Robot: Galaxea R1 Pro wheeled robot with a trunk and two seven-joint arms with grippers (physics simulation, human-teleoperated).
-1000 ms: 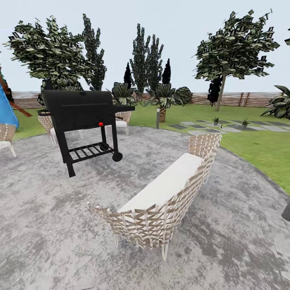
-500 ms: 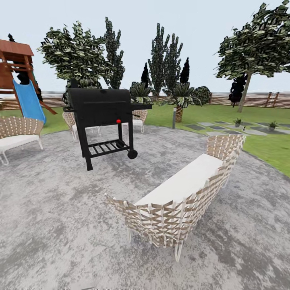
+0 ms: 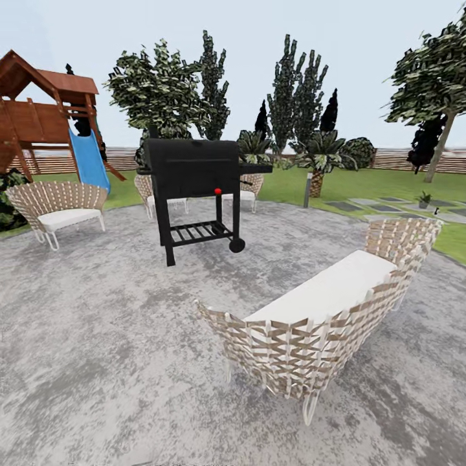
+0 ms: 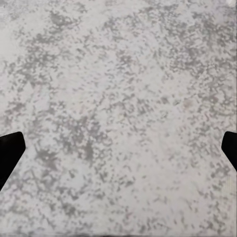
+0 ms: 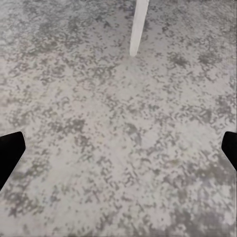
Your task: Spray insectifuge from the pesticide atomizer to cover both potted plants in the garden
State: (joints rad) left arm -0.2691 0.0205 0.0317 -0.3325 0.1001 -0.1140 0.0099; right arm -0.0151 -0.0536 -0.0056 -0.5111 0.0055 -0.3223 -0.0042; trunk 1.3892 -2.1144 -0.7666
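- Nearest, the left gripper (image 4: 118,148) hangs over speckled grey paving with its two dark fingertips (image 4: 10,150) spread wide apart and nothing between them.
- The right gripper (image 5: 118,148) is likewise spread and empty, over the same paving; a thin white leg (image 5: 138,27), probably of a seat, stands on the ground just ahead of it.
- In the head view a woven sofa (image 3: 323,323) with a white cushion sits closest on the round patio (image 3: 97,336).
- Beyond it stands a black barbecue grill (image 3: 194,188), with a woven armchair (image 3: 61,207) off to the left and more woven chairs behind the grill.
- Further left rises a wooden play tower with a blue slide (image 3: 87,158).
- At the far right, past the patio edge, the garden (image 3: 362,181) lawn carries flat stepping stones (image 3: 382,207); one of the potted plants (image 3: 424,199) stands there, small and distant. A second one I cannot make out.
- The pesticide atomizer may be the small dark speck near that pot, but it is too small to tell.
- A slatted fence (image 3: 395,158) and trees close the scene.
- By my judgement the task has barely begun: nothing is picked up, no plant is sprayed, and the robot is well apart from the stones.
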